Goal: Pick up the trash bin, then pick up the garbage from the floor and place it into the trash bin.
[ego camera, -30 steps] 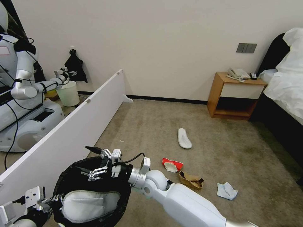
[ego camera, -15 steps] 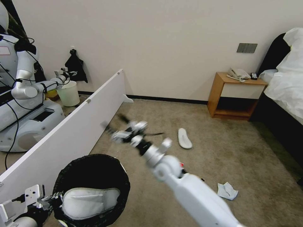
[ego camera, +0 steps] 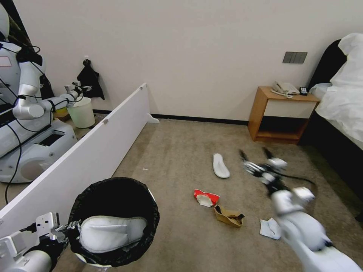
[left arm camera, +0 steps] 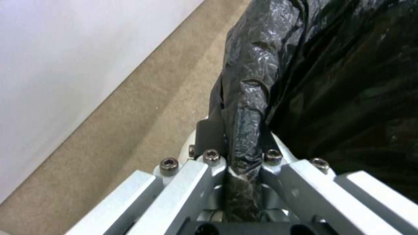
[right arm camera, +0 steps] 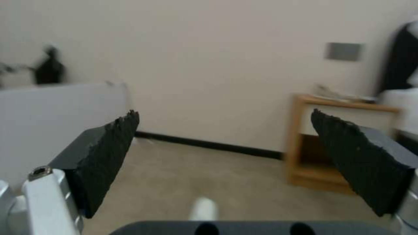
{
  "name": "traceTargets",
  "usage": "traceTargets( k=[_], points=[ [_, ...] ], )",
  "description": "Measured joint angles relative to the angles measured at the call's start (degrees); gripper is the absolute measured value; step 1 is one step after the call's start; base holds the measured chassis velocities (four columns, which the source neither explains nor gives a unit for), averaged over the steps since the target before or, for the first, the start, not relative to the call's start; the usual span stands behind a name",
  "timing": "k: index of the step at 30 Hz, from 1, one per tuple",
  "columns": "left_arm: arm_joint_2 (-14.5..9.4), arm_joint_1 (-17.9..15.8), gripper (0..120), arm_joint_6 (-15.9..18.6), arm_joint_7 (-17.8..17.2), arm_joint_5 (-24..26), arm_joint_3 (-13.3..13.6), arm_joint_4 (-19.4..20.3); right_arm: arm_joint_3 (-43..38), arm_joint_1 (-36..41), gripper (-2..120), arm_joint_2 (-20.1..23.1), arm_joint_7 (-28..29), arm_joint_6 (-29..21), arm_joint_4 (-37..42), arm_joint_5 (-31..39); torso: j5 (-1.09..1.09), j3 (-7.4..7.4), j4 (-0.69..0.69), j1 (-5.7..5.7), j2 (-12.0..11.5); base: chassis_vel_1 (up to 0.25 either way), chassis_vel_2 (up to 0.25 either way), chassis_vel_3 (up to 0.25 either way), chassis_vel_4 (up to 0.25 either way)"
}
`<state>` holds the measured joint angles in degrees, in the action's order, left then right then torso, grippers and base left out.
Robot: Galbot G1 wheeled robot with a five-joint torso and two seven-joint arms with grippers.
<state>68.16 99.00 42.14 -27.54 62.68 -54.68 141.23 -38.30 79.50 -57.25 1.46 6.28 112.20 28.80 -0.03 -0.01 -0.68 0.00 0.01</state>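
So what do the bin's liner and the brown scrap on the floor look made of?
The trash bin liner: thin black plastic film, glossy and crinkled where the left hand pinches the rim. The brown scrap: probably matte paper or thin card, creased and folded.

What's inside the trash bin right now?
A white slipper lies inside the trash bin, against the black liner. Anything beneath the slipper is hidden.

Even, soft indoor light fills my head view, with no hard shadows on the carpet point(ego camera: 181, 151) and the wall point(ego camera: 196, 56) evenly pale. My right gripper point(ego camera: 257, 160), at about 4 o'clock, smears with motion blur. The partition board point(ego camera: 87, 158) bows toward the edge. My right wrist view is soft throughout; the trash bin point(left arm camera: 248, 85) liner shows faint sheen in my left wrist view.
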Motion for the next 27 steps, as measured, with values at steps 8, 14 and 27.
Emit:
traceTargets(
  k=[8, 14, 27],
  points=[
    [0.15, 2.03, 2, -4.11, 3.29, -4.83, 0.28, -2.16, -11.73, 13.22, 100, -10.98, -4.65, 2.34, 4.98, -6.60, 0.07, 0.00, 0.06, 0.00, 0.00, 0.000, 0.000, 0.000, 0.000],
    [0.09, 4.22, 2, -5.90, 5.59, -5.96, -0.75, -3.87, -15.20, 20.40, 100, -17.63, -7.48, 6.48, 4.73, -12.54, 0.03, 0.00, 0.05, 0.00, 0.00, 0.000, 0.000, 0.000, 0.000],
    [-0.75, 4.30, 2, -7.35, 6.86, -6.07, -0.71, -5.64, -12.55, 20.51, 100, -21.64, -8.78, 8.10, 2.88, -17.38, 0.03, 0.01, 0.04, 0.00, -0.01, 0.000, 0.000, 0.000, 0.000]
  ],
)
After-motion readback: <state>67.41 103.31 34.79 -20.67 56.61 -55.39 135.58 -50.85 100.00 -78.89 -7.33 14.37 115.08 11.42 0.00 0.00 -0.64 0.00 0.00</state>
